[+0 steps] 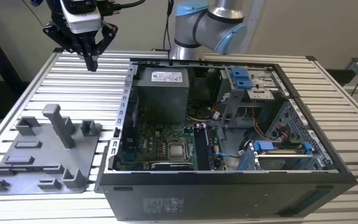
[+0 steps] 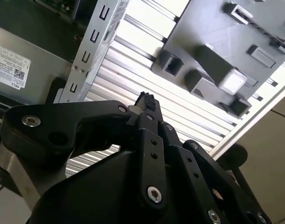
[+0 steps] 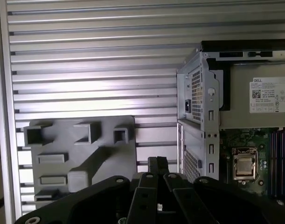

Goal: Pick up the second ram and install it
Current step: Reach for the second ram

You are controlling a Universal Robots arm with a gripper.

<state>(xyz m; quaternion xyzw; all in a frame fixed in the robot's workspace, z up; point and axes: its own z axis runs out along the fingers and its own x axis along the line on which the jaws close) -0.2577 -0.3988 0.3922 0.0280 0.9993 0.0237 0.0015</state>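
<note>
Computer case (image 1: 229, 196): near right, on worktop (image 1: 36, 84).
End effector (image 1: 92, 66): fingers pressed together, above far-left worktop, beyond grey tray (image 1: 45, 161).

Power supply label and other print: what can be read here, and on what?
White label on the power supply: fine print too small to read.
Sticker on the computer case outer wall: blurred, unreadable.
Grey tray: no text.

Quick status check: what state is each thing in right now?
gripper: shut, empty, high above the table.
computer case: lying flat, open on top.
grey tray: flat on the table, beside the case.
silver chip: uncovered on the motherboard.
</note>
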